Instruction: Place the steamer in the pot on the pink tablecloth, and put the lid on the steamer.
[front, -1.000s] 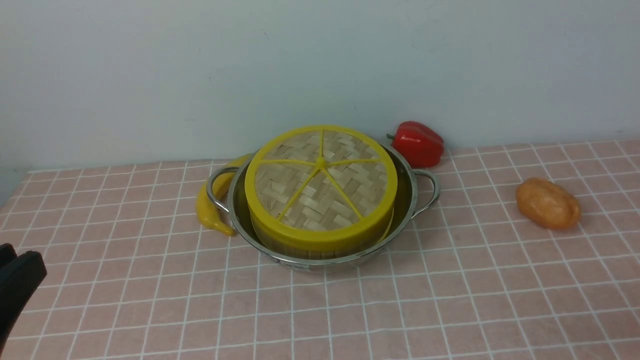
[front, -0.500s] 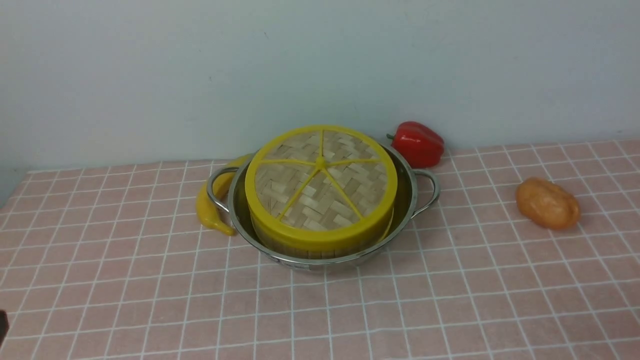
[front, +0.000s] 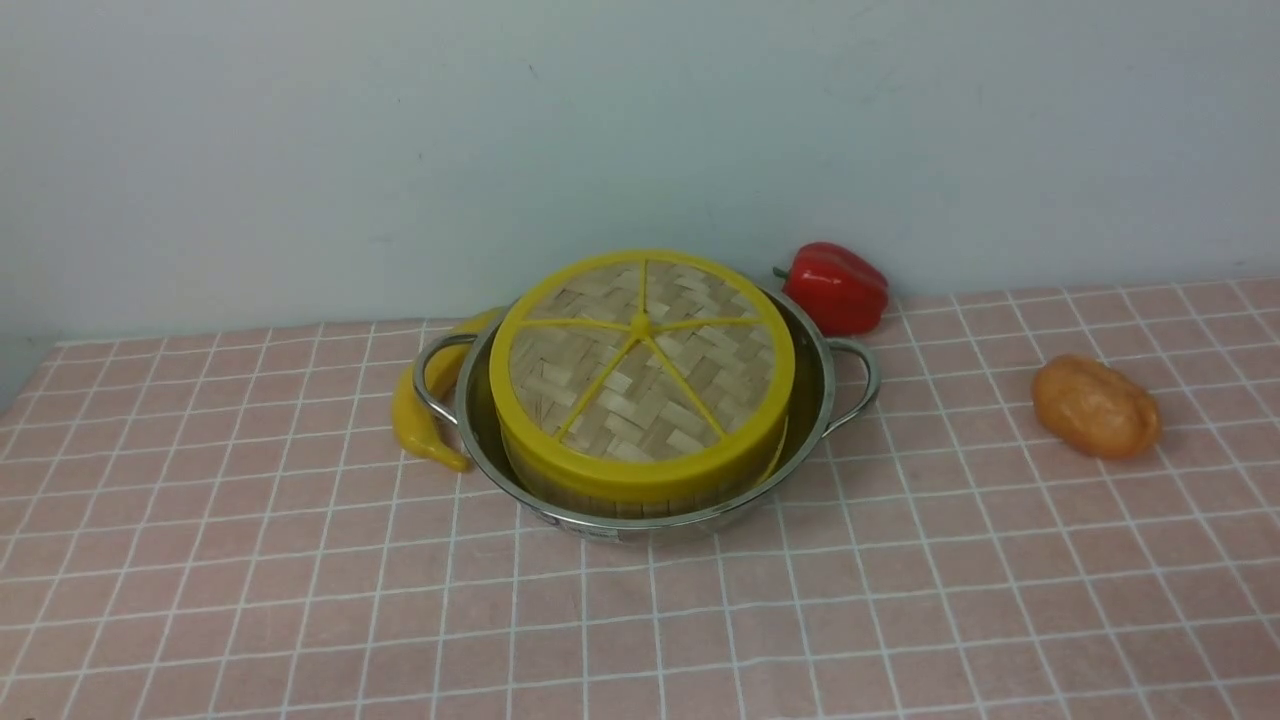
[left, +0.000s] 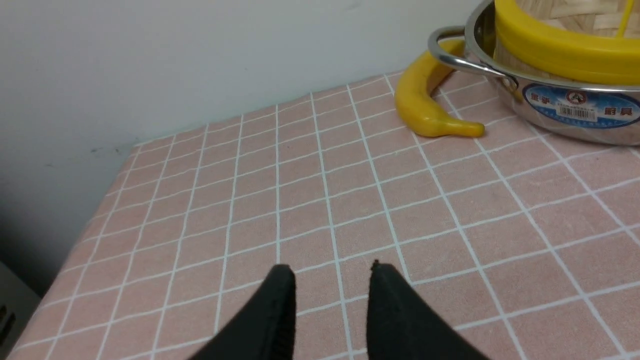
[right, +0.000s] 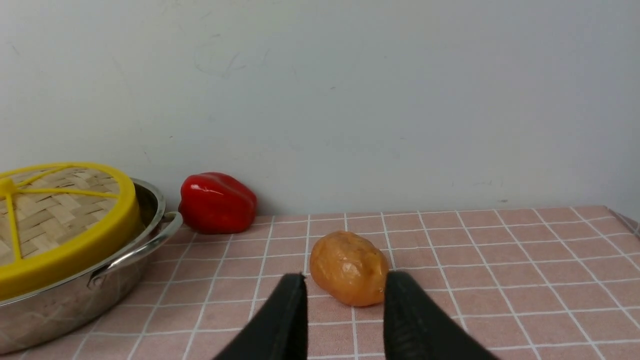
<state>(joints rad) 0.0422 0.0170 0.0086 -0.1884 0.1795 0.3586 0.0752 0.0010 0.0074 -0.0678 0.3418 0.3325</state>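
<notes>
Biggest in my front view is the pink tablecloth (front: 330, 600) with its white grid, spread over the tabletop. On it I see the pot (front: 690, 528), shiny steel, a loop handle out to each side. The steamer (front: 640, 508) sits inside it, mostly hidden from me, and the lid (front: 660, 400) lies on top, its yellow rim around the woven disc. Next in size, more or less, the yellow banana (front: 415, 415) lies by the pot's left handle, partly behind it. A brown, bread-like piece (front: 1095, 408) rests well apart to the right, and the red pepper (front: 835, 290) is just beside the pot, behind its right handle. My left end effector (left: 331, 300) and right end effector (right: 345, 310) both stand apart-fingered, holding nothing.
</notes>
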